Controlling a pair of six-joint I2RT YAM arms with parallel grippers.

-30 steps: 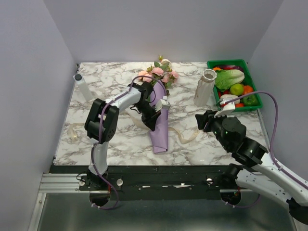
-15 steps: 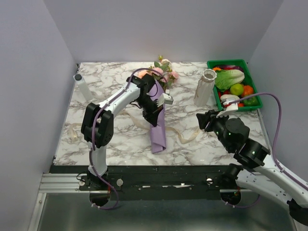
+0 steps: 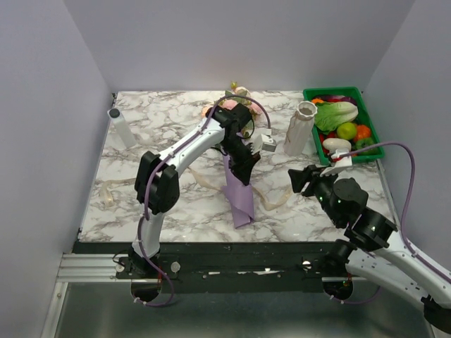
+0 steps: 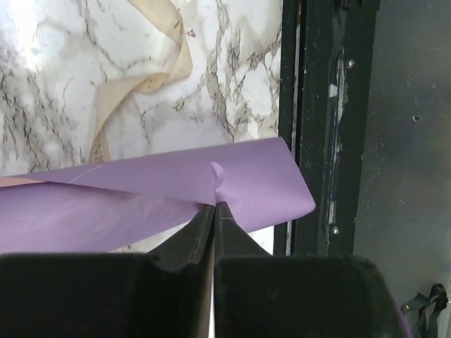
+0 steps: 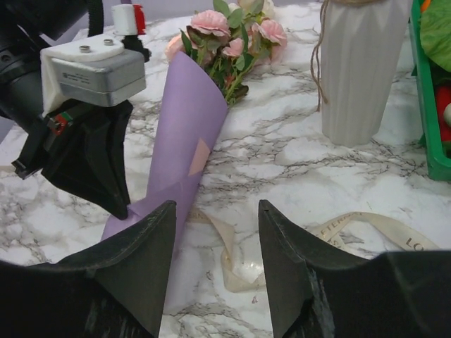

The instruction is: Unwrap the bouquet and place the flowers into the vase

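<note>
— Marble table (image 3: 141, 204), grey walls. Where's the bouquet (image 3: 241, 201)?

— Centre of the top view. The flowers (image 3: 236, 107) point to the upper edge and the cone's tip points to the bottom. The ribbon (image 3: 271, 201) is off and lies loose beside the cone.

— And your left gripper (image 4: 213, 208)?

— I have it pinched shut on a fold at the edge of the paper (image 4: 127, 204). I judge that grip lets me peel the sheet away from the stems.

— The right one?

— My right gripper (image 5: 215, 211) has its jaws parted and holds nothing. It is held high at the right, facing the cone, probably to take the stems once they're bare.

— The vase (image 3: 299, 128)?

— Upright at the upper right, just beside the green tray (image 3: 338, 90) and well apart from the flowers.
</note>
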